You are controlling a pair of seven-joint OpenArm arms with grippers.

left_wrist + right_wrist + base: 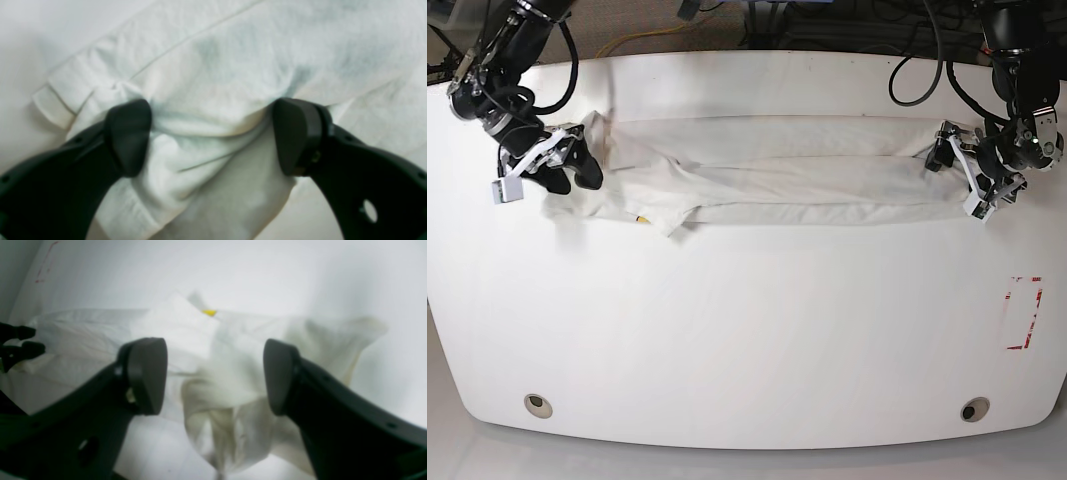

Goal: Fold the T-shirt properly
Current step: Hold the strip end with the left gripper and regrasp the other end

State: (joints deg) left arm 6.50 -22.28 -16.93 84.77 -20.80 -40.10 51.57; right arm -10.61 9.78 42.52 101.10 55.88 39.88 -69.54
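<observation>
T-shirt (777, 175), off-white, lies stretched and rumpled between both spread, empty claws, left claw (213, 136) and right claw (213, 376).

We reach in from twelve o'clock with both arms. Our left gripper (960, 172) sits at three o'clock, jaws parted; our right gripper (577, 160) at nine o'clock, jaws also spread.
</observation>
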